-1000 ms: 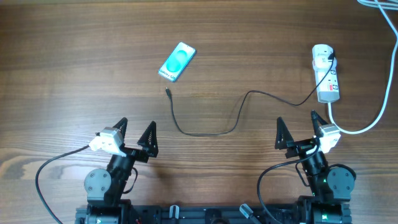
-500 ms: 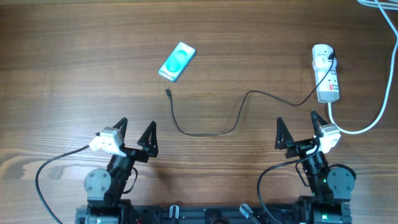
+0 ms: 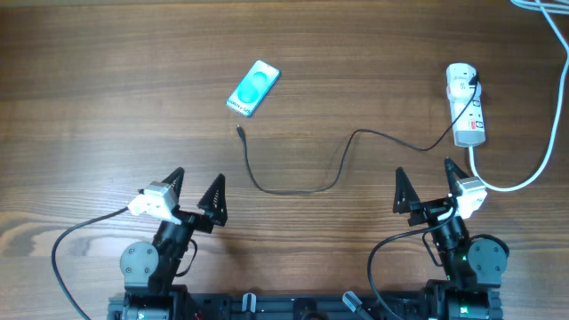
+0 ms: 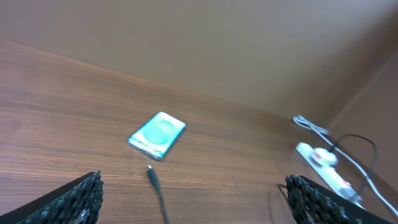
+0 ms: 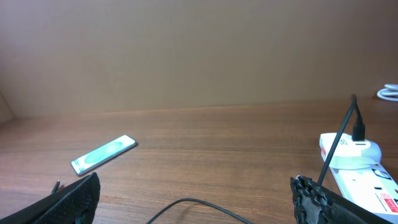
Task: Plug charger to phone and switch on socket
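Observation:
The phone (image 3: 253, 88) lies face up at the back left of the wooden table; it also shows in the left wrist view (image 4: 157, 135) and the right wrist view (image 5: 104, 154). The thin black charger cable (image 3: 293, 188) curves from its loose plug tip (image 3: 240, 131), just in front of the phone, to the white socket strip (image 3: 466, 104) at the right. The plug tip shows in the left wrist view (image 4: 150, 170). My left gripper (image 3: 194, 188) and right gripper (image 3: 427, 182) are open and empty near the front edge, well short of everything.
A thicker white cable (image 3: 542, 160) runs from the socket strip to a coil at the table's back right corner. The socket strip shows in the right wrist view (image 5: 360, 163) and the left wrist view (image 4: 326, 168).

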Available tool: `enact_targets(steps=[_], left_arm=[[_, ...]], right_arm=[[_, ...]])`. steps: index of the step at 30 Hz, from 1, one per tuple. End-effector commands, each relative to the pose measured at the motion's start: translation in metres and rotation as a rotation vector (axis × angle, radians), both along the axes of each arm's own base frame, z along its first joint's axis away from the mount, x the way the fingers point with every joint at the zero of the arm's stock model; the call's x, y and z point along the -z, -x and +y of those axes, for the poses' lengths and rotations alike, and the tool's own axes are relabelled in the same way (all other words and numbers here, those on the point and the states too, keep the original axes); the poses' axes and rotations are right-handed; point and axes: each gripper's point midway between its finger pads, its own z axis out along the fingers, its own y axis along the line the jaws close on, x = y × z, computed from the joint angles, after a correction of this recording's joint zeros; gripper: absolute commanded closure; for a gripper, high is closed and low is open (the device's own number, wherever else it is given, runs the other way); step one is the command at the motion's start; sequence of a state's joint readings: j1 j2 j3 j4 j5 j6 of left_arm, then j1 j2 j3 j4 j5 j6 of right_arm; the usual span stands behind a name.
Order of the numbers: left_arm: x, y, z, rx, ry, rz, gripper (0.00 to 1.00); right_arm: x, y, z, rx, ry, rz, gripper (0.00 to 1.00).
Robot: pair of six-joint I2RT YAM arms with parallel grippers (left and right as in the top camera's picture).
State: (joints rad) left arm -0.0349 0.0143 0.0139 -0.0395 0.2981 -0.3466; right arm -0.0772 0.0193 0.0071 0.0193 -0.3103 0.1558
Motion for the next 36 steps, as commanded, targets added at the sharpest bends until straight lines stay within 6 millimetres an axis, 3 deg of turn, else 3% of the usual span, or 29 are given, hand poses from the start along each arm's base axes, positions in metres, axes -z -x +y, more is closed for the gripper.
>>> enact_targets(steps=[1, 7, 12, 19, 25, 29, 36], left_arm=[[0.008, 0.005, -0.018, 0.108, 0.0, 0.029, 0.0], [-0.001, 0.0, -0.026, 0.16, -0.019, 0.046, 0.0], [-0.02, -0.017, -0.027, 0.176, -0.115, 0.083, 0.0], [-0.043, -0.07, -0.038, 0.229, -0.122, 0.241, 0.0], [-0.053, -0.118, -0.06, 0.303, -0.178, 0.404, 0.0], [-0.046, -0.154, -0.065, 0.276, -0.252, 0.577, 0.0], [-0.029, -0.178, -0.068, 0.295, -0.414, 0.72, 0.0]], right_arm=[[-0.004, 0.001, 0.001, -0.003, 0.0, -0.017, 0.0], [-0.004, 0.001, 0.001, -0.003, 0.0, -0.018, 0.0], [-0.004, 0.001, 0.001, -0.003, 0.0, -0.018, 0.0], [-0.004, 0.001, 0.001, -0.003, 0.0, -0.018, 0.0], [-0.004, 0.001, 0.001, -0.003, 0.0, -0.018, 0.0], [-0.004, 0.001, 0.001, -0.003, 0.0, -0.018, 0.0], [-0.004, 0.001, 0.001, -0.003, 0.0, -0.018, 0.0]])
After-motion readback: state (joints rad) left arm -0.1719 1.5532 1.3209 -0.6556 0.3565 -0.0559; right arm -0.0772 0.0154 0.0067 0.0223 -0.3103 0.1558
